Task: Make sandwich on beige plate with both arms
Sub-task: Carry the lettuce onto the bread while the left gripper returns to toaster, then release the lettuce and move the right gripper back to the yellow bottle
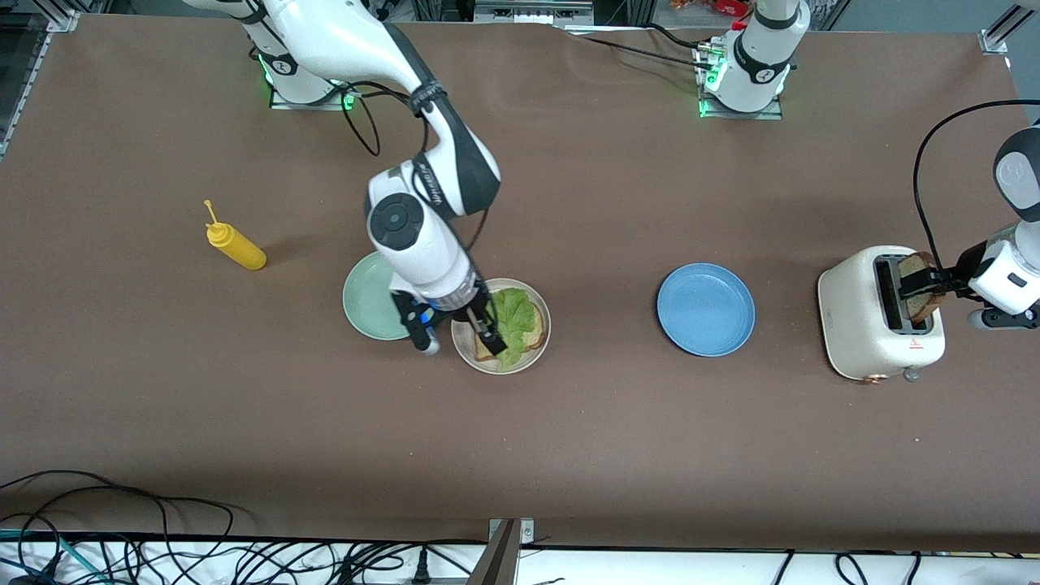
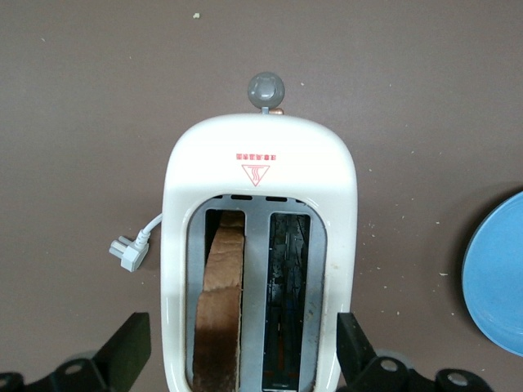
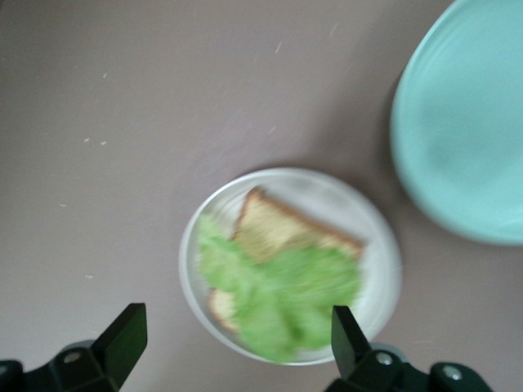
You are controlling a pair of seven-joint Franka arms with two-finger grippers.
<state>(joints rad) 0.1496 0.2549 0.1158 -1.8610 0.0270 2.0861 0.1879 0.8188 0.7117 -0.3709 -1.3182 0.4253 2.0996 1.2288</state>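
two claws: we see both spread wide, grasping nothing
right claw (image 1: 460, 331): over beige plate (image 1: 539, 344), lettuce (image 1: 513, 315) on bread (image 1: 533, 332)
left claw (image 2: 237, 347): over toaster (image 2: 260, 175), bread slice (image 2: 219, 306) in slot

Brown table (image 1: 569, 439), metal frame at edges; black cables (image 1: 122, 536) along near edge.

Lab: bolted robot bases (image 1: 743, 77), loose cables (image 1: 122, 520).

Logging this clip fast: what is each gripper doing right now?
Left gripper: open, over the white toaster, holding nothing.
Right gripper: open, empty, over the green lettuce leaf on the round beige plate.
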